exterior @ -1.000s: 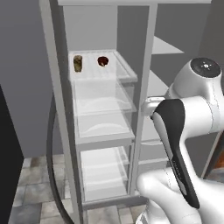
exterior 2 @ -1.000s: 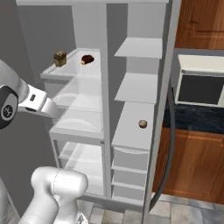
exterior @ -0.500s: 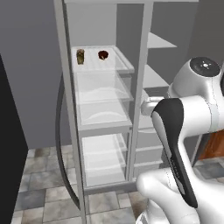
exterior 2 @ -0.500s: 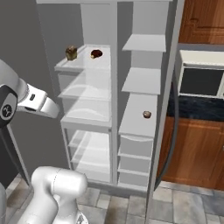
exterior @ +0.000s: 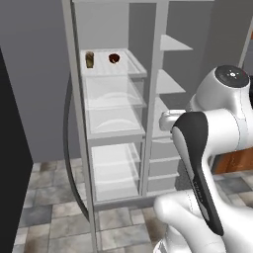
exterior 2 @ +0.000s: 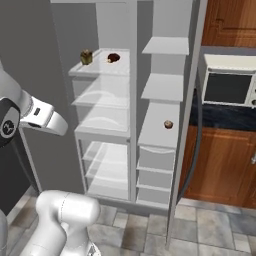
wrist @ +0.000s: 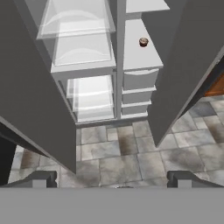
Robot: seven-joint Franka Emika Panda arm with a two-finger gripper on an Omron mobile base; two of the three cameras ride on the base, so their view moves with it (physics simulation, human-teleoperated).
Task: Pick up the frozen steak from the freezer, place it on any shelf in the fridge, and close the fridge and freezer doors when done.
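Both doors stand wide open ahead of the jaws: the left door [wrist: 39,96] swings out on the left and the right door [wrist: 183,65] on the right, each edge-on, framing the shelves [wrist: 83,41] beyond. A dark handle [exterior: 69,163] curves along the left door's edge. The jaws [wrist: 113,177] are spread apart and grasp nothing, hanging above the tiled floor [wrist: 131,153]. A microwave [exterior 2: 229,86] sits off to the right. Far ahead, on the top left shelf, lie a dark reddish steak [exterior 2: 113,57] and a small jar [exterior 2: 86,56]. A small round thing [wrist: 143,42] rests on a right-hand shelf.
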